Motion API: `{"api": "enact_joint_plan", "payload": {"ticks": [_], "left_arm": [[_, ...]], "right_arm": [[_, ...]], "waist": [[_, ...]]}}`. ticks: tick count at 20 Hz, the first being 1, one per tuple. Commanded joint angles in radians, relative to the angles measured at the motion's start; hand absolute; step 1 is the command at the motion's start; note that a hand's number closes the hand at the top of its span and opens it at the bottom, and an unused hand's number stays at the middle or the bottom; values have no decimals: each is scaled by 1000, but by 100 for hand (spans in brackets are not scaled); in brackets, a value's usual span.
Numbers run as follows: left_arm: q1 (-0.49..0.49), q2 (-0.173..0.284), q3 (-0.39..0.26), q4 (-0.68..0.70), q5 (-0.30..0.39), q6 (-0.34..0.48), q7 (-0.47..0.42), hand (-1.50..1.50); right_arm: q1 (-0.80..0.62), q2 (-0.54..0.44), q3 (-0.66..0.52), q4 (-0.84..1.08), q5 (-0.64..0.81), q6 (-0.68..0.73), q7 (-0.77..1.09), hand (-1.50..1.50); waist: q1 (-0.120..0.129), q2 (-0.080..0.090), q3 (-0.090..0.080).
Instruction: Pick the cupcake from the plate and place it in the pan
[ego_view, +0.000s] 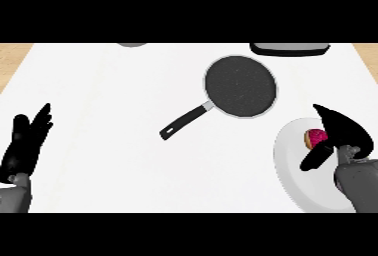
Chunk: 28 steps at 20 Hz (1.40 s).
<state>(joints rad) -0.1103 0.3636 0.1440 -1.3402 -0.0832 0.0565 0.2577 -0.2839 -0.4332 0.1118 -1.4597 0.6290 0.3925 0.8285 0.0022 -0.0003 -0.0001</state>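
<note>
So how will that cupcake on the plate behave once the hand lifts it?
The cupcake looks small beside the right hand, so probably light. Its pink top suggests soft frosting, likely to smear or squash if pinched there. It seems to lie tilted on the white plate, so it may roll or tip when nudged.

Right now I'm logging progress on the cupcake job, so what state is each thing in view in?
cupcake: on the plate, not yet lifted.
plate: on the counter, holding the cupcake.
pan: on the counter, nothing in it, handle pointing lower left.
right robot hand: open, over the plate, around the cupcake.
left robot hand: open, resting at the left edge, fingers up.
</note>
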Motion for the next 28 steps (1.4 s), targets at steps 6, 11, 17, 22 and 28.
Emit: {"api": "enact_joint_plan", "payload": {"ticks": [6, 11, 17, 22, 28], "left_arm": [[27, -29, 8, -23, -12, -11, -17, 0], [-61, 23, 55, 10, -8, -54, 45, 0], [-6, -48, 29, -14, -48, 0, 19, 0], [-43, -43, 51, 128, -60, -9, -76, 0], [23, -49, 48, -3, -39, -16, -22, 0]], "right_arm": [[-46, -43, 23, 128, 165, -58, -168, 150], [-6, -33, -15, 138, 211, -103, -239, 150], [249, 4, -29, -170, 198, -94, -174, 150], [435, -23, -82, -309, 200, -149, -250, 150], [450, -50, -105, -554, 307, -351, -335, 150]], "waist": [[7, 0, 0], [-1, 0, 0], [-14, -4, 0], [-17, -1, 0], [-25, -9, 0]]}}
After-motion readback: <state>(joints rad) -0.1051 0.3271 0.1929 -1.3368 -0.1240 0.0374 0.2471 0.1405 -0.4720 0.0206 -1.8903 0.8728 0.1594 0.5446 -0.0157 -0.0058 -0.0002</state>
